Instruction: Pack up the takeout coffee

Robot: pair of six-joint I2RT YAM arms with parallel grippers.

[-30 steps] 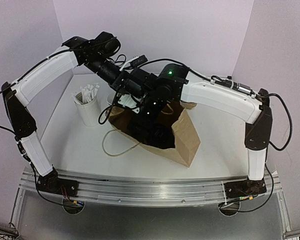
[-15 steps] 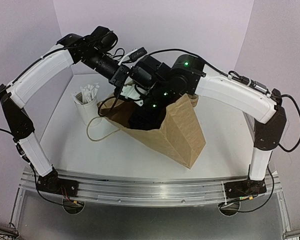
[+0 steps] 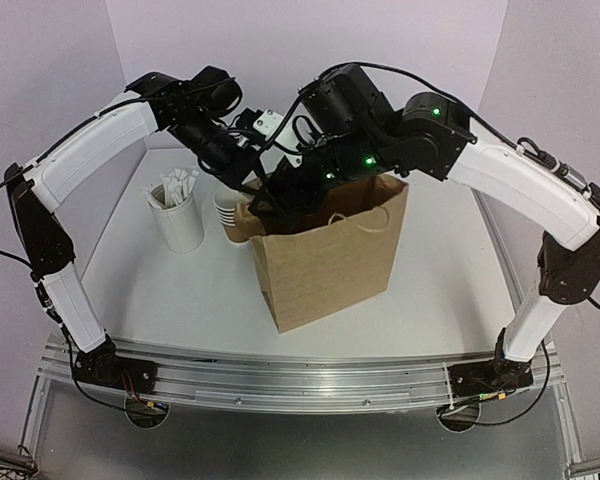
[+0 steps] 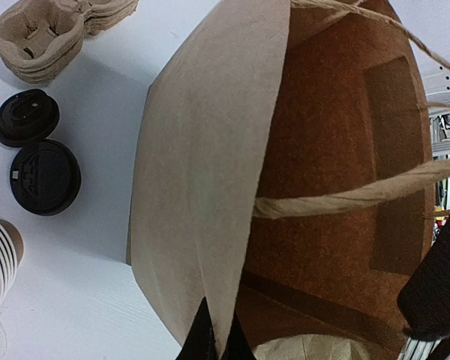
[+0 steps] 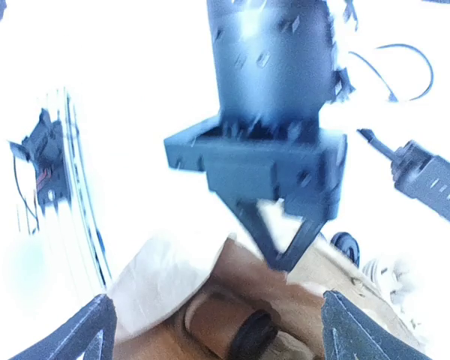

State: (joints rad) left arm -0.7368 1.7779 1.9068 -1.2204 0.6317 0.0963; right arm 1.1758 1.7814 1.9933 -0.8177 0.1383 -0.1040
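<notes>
The paper bag (image 3: 330, 265) stands upright with its mouth open. The left gripper (image 4: 219, 341) is clamped on the bag's left rim, jaws together on the paper, holding the mouth wide. The right gripper (image 5: 216, 300) hangs just above that mouth, its fingers spread far apart with nothing between them.

In the blurred right wrist view, a brown cup with a black lid, the takeout coffee (image 5: 226, 324), shows down inside the bag. It seems to lean rather than stand upright, beside something pale I cannot identify. Judging from this, the cup is in the bag and the step in hand is the release.

The next move calls for the right arm to rise straight out of the mouth without snagging the twine handle (image 4: 345, 196) that crosses it — then the left can let go of the rim. If the cup does lie tilted, it may want righting first. Loose black lids (image 4: 43, 176) and a stack of lidless cups (image 3: 226, 212) sit outside the bag, to its left.
</notes>
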